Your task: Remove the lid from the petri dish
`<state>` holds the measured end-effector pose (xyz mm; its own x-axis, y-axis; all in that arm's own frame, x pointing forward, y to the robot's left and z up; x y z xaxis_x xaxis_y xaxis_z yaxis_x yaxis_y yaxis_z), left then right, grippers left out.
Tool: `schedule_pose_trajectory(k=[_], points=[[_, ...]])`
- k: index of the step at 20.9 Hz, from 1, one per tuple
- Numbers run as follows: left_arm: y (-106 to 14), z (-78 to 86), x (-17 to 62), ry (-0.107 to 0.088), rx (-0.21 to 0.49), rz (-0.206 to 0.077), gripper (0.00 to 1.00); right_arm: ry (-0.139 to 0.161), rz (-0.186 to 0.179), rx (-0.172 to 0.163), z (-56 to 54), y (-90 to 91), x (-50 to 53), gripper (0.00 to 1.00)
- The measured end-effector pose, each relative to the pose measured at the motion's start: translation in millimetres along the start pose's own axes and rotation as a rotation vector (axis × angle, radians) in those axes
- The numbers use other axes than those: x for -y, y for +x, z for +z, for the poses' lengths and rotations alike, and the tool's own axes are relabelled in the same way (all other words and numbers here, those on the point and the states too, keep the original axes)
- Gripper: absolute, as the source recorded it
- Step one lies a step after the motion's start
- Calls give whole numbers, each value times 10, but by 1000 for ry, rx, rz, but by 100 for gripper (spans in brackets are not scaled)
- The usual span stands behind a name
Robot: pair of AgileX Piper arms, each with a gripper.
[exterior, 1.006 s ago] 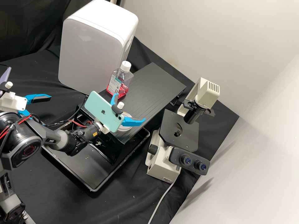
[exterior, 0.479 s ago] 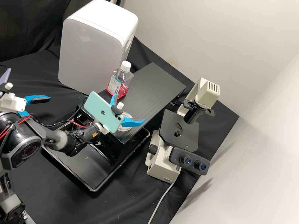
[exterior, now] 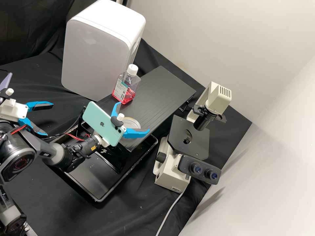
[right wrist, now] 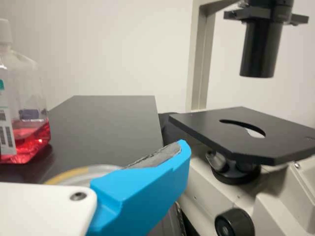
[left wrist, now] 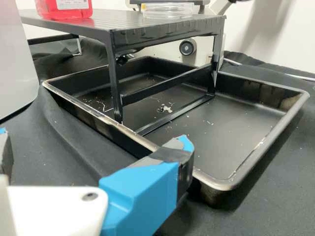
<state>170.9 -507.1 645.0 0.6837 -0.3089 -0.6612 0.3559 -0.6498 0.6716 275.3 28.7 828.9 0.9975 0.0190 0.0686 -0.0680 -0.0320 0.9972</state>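
A clear round petri dish (exterior: 130,123) with its lid on sits at the near end of the black slatted platform (exterior: 157,95). My right gripper (exterior: 134,118) is open at that edge, one blue finger on each side of the dish. The right wrist view has one of its fingers (right wrist: 147,184) close up over the dish rim (right wrist: 81,174). My left gripper (exterior: 48,119) hovers open over the black cloth at the far left, holding nothing. From the left wrist view, the petri dish (left wrist: 167,9) sits on top of the platform (left wrist: 128,24), well beyond my left gripper (left wrist: 93,147).
A flask of red liquid (exterior: 125,86) stands on the platform behind the dish. A black tray (exterior: 98,183) lies under and in front of the platform. A white box (exterior: 98,46) stands at the back, and a microscope (exterior: 192,144) to the right.
My right gripper has drawn back to the left along the platform edge, uncovering more of the dish top. The left arm sank slightly. The dish stayed in place.
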Motion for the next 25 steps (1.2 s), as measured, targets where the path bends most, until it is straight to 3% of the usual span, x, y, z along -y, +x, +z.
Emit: schedule_pose_trajectory(k=[2, 4, 12, 25], points=[[0, 13, 3, 1, 4, -1, 100, -3, -9, 10, 37, -34, 12, 100], [2, 22, 4, 2, 8, -1, 100, 15, -15, 21, 67, -56, 29, 100], [24, 28, -17, 2, 11, 10, 100, 17, -50, 59, 164, -69, 120, 100], [39, 22, -1, 1, 8, 3, 100, 17, -51, 58, 189, -56, 151, 100]])
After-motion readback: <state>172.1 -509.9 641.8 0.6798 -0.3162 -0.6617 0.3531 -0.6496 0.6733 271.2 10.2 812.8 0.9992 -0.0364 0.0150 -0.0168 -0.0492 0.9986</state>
